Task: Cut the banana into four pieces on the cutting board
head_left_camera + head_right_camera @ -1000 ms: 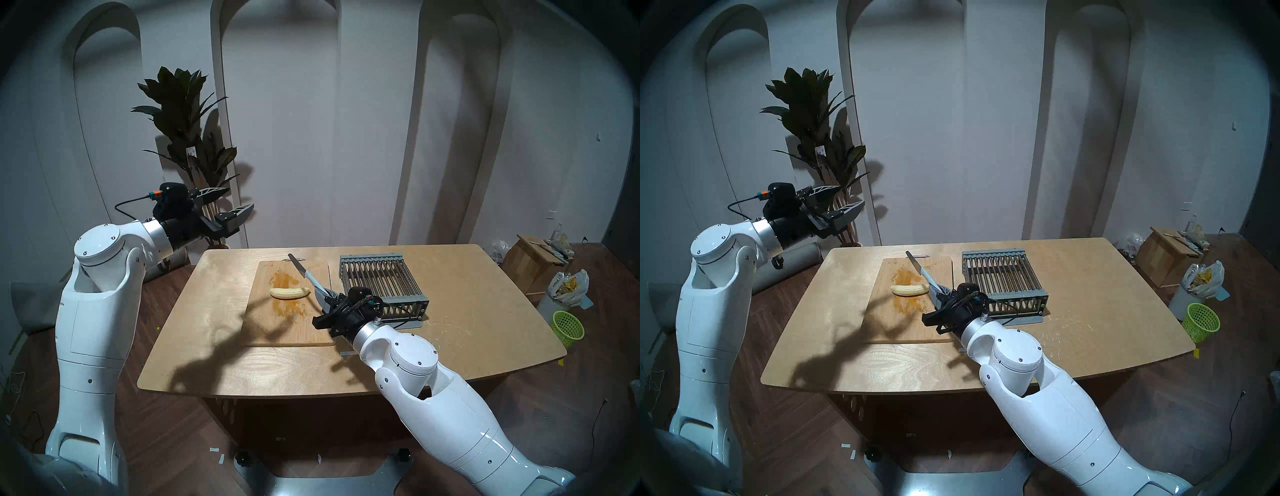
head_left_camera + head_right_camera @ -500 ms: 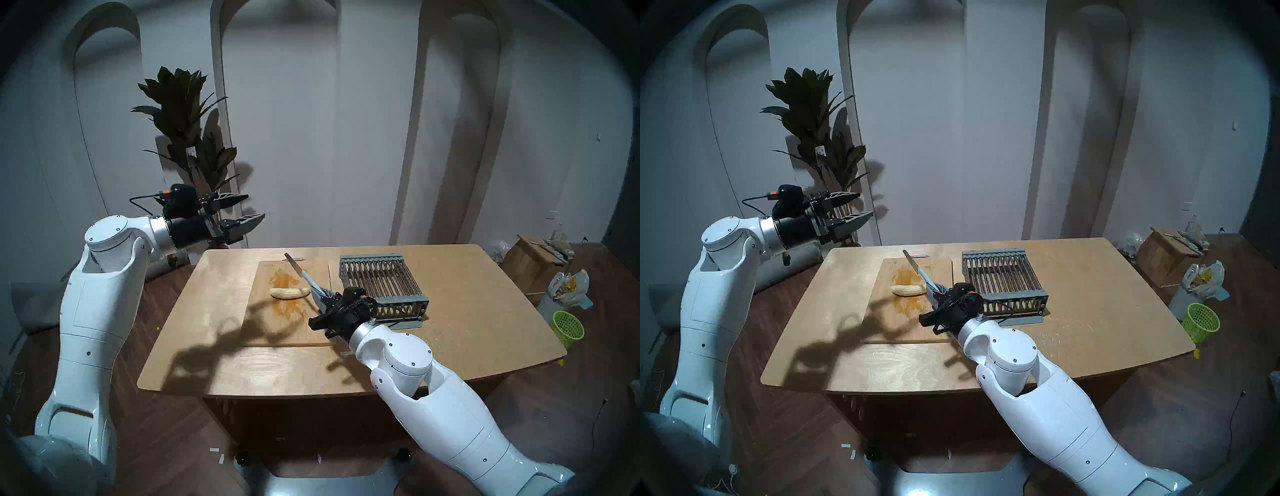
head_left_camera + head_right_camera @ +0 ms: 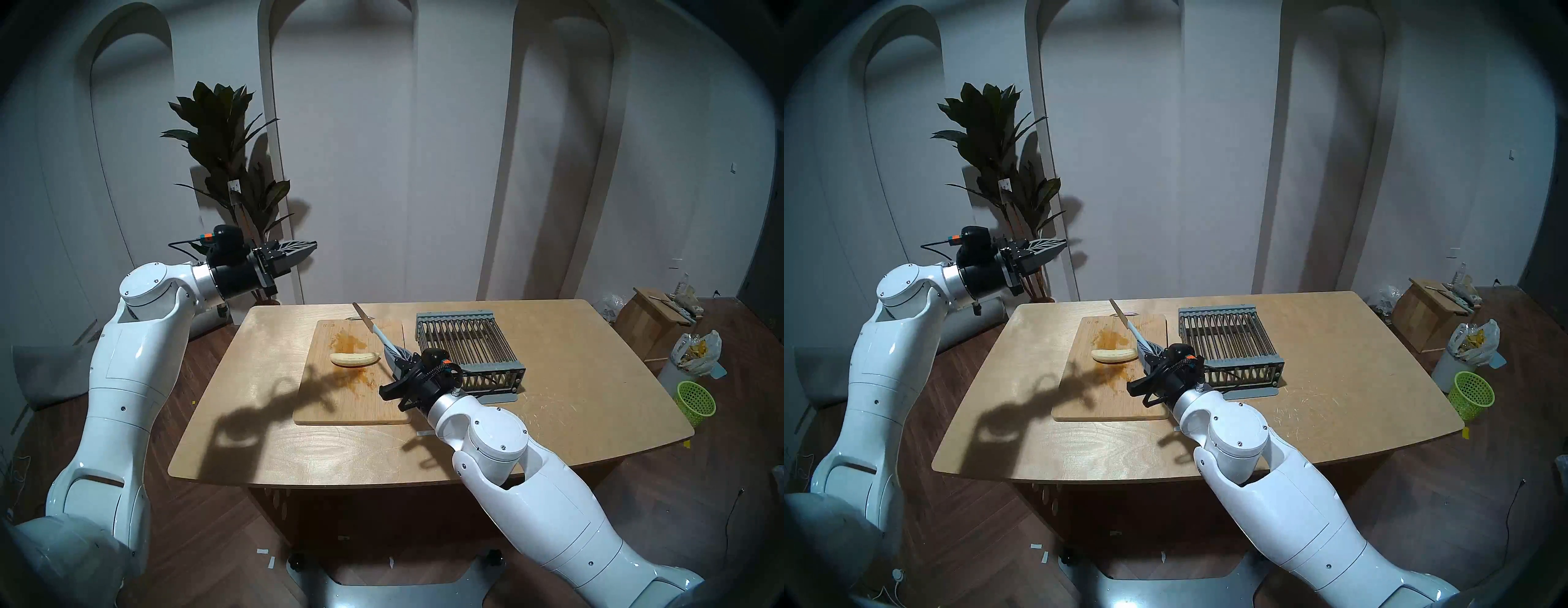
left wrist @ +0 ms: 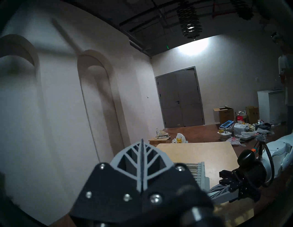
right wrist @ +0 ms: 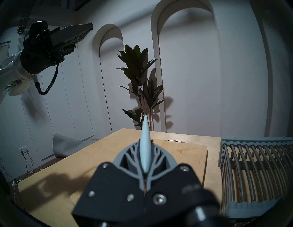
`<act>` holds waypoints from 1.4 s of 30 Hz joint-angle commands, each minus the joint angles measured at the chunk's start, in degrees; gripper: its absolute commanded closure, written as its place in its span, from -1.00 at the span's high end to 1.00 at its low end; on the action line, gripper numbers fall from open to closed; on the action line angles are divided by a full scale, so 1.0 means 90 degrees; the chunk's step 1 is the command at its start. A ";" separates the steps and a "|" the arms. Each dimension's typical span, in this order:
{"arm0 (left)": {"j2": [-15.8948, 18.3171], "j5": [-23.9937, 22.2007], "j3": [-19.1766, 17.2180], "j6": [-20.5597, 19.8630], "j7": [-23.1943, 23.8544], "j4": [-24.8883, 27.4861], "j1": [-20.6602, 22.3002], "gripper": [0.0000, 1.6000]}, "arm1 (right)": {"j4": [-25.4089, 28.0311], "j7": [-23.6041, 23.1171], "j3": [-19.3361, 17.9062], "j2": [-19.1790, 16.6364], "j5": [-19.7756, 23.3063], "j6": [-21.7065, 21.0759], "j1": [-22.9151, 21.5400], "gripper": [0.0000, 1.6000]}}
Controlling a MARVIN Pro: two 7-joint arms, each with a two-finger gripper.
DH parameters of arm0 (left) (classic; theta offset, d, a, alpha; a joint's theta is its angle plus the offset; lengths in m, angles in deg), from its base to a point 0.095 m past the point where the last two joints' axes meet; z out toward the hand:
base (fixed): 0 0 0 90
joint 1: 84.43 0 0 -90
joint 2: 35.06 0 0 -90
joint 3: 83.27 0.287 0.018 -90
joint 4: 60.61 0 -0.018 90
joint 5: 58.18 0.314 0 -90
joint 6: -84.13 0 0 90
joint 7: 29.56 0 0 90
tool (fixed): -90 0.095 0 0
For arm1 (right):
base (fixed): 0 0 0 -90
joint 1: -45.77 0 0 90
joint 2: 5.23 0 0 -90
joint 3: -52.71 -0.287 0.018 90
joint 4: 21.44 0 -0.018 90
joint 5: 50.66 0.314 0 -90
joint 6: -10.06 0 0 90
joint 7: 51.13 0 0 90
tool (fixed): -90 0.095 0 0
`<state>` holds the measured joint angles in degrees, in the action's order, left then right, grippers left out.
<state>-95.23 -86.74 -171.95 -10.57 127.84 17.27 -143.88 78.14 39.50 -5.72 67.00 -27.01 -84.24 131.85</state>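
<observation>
**Stock on the worktop, knife raised, no cut made**

1. Worktop (image 3: 551,424), one. Pale wood; carries everything below.
2. Cutting board (image 3: 339,403), one. Lies flat on the left half of the worktop, with an orange-brown stain.
3. Rack (image 3: 466,344), one. Grey, slatted, just beside the board's right edge; not needed, I judge.
4. Left gripper (image 3: 312,248), one. Changed: a second ago I saw its jaws wide apart; now they are pressed together on nothing. It has also edged toward the worktop, but hangs high, well apart from the board.
5. Right gripper (image 3: 392,354), one. Clamped on the knife handle, over the board's right edge.
6. Banana (image 3: 354,359), one, whole. Lies on the stain, mid-board.
7. Knife (image 3: 368,325), one. Blade slants up beyond the banana, clear of it; the tip has lifted slightly.

Count of pieces: one of four. I judge all three cuts remain, and the empty left gripper may be coming to steady the fruit.
</observation>
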 commanded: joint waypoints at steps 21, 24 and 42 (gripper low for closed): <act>0.0302 -0.0377 0.0344 0.0509 0.1729 -0.0969 0.0899 -1.00 | -0.1081 0.0893 0.0768 0.1040 -0.0760 0.0347 -0.0590 -1.00; 0.0314 -0.0400 0.0307 0.0529 0.1744 -0.1150 0.0965 -1.00 | -0.1249 0.1037 0.0848 0.1234 -0.0800 0.0370 -0.0651 -1.00; -0.0086 -0.0133 0.0759 0.1330 0.1955 -0.1705 0.1049 -1.00 | -0.2059 0.1882 0.1338 0.1817 -0.1046 0.0646 -0.0927 -1.00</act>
<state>-93.65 -89.11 -167.87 -2.15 143.68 2.46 -136.12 59.55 54.35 5.70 80.08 -36.06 -80.19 125.58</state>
